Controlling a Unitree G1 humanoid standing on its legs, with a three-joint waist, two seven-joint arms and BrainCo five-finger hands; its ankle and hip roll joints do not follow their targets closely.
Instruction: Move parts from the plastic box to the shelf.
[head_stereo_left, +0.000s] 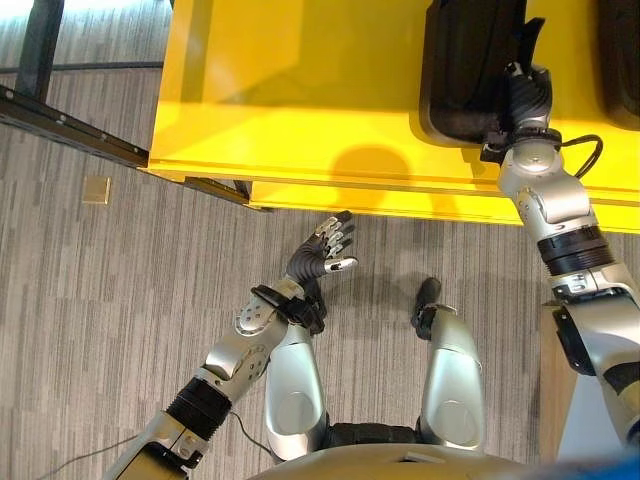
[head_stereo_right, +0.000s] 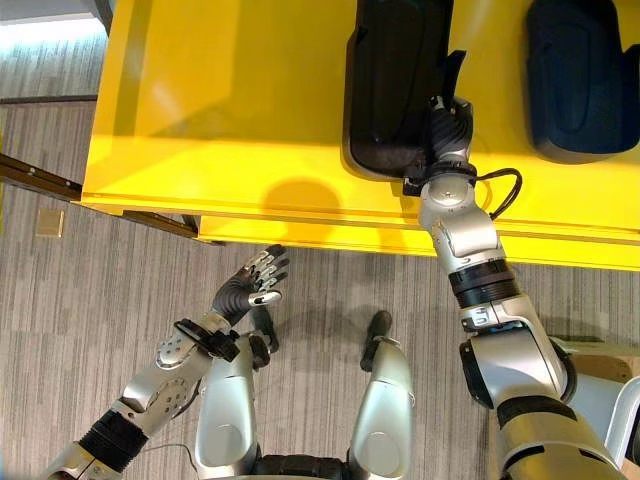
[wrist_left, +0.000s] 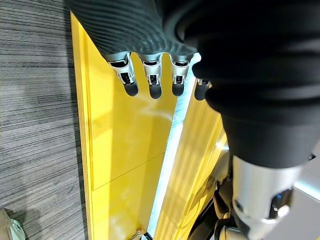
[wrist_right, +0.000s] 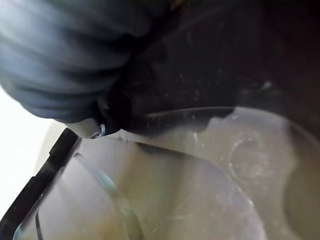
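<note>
I am watching the right robot hand (head_stereo_right: 449, 125) reaching into the black part (head_stereo_right: 395, 85) on the yellow surface (head_stereo_right: 230, 110); I cannot tell its grip. A loose hold risks dropping the part off the surface's near edge. The left robot hand (head_stereo_left: 322, 252), fingers spread, is idling below that edge.

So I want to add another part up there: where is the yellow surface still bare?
The yellow surface is bare across its whole left stretch, from its left edge to the black part under the right hand. It is crowded on the right: only a narrow strip separates that part from the second dark part.
</note>
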